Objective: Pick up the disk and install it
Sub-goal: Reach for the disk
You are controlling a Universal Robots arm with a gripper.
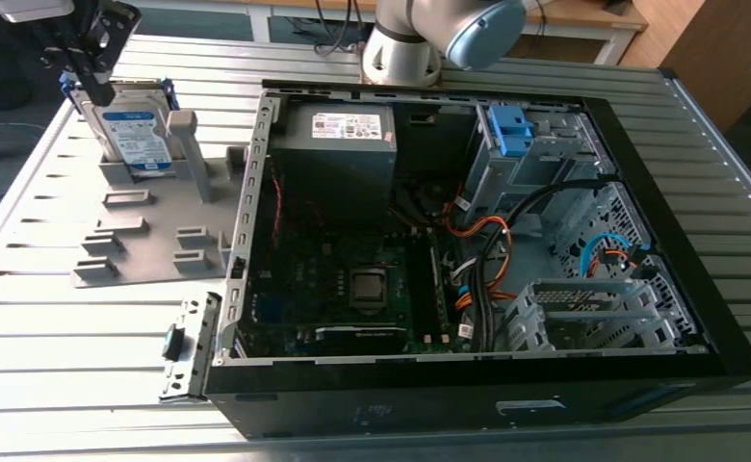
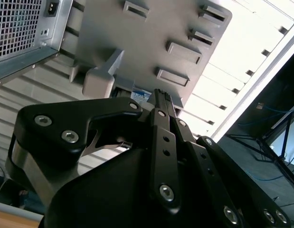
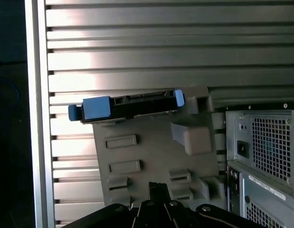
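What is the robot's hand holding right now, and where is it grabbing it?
Nothing. The gripper is empty and apart from the disk, which stands on edge in the grey holder.

On the slatted table [image 1: 67, 346], toward the exterior view's left, a holder plate [image 1: 157, 231] with the disk [image 1: 138, 130] upright on edge in its far slot and the gripper [image 1: 95, 87] just over that disk's top corner. Just beside the plate, on the exterior view's right, an open computer case [image 1: 479, 380] lying on its side, the arm's base [image 1: 401, 53] behind it. Inside the case, power supply [image 1: 337, 144] in the far corner nearest the disk, motherboard [image 1: 337, 289] before it, drive cage [image 1: 536, 159] further right.
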